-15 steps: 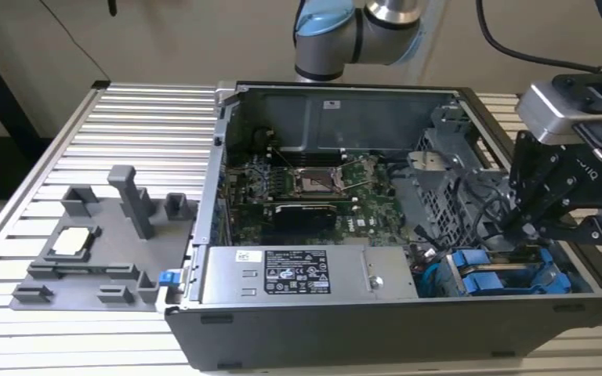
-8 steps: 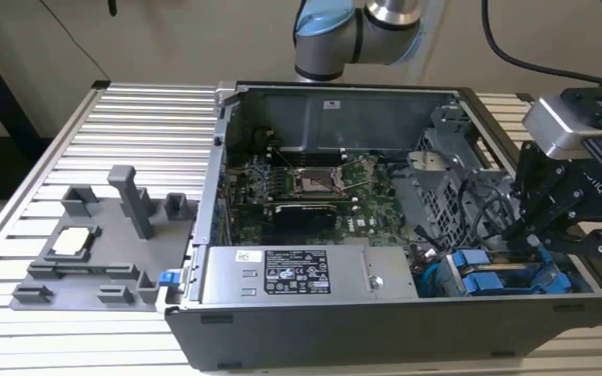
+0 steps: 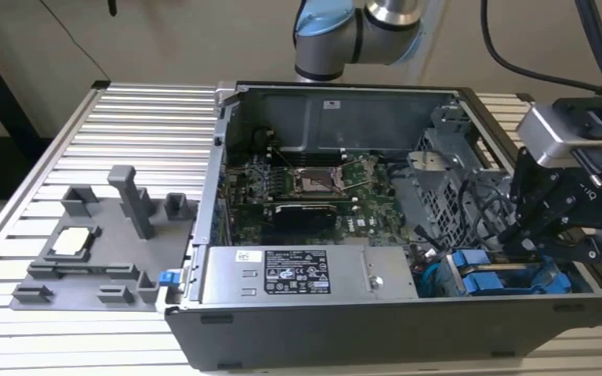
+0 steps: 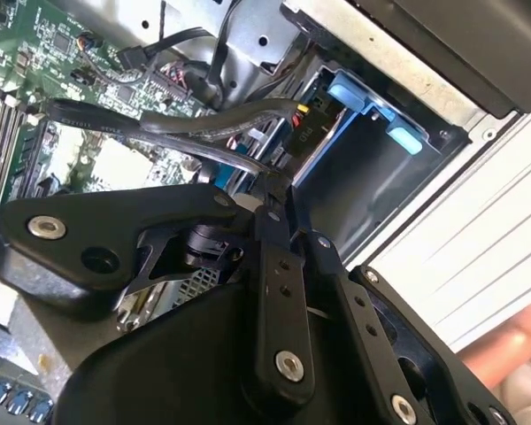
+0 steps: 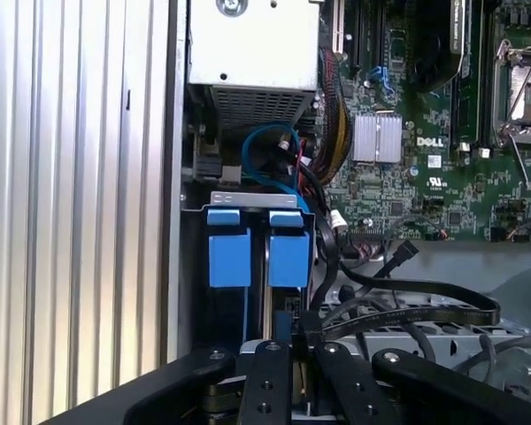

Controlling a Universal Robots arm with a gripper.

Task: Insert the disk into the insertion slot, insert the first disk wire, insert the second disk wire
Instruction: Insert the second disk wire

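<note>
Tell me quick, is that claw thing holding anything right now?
Gripper: fingers closed on a black wire, just beside the blue-fronted drive bay.

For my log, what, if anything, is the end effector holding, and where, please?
The end effector pinches a black wire just behind its connector end.

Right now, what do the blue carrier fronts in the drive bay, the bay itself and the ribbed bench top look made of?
The two bright blue carrier fronts look like moulded plastic: uniform colour, soft matte sheen. The grey rectangular drive bay looks like bare sheet metal, dull grey with folded edges. The silver ribbed bench top is probably extruded aluminium, going by its pale satin finish and evenly repeated straight slats.
</note>
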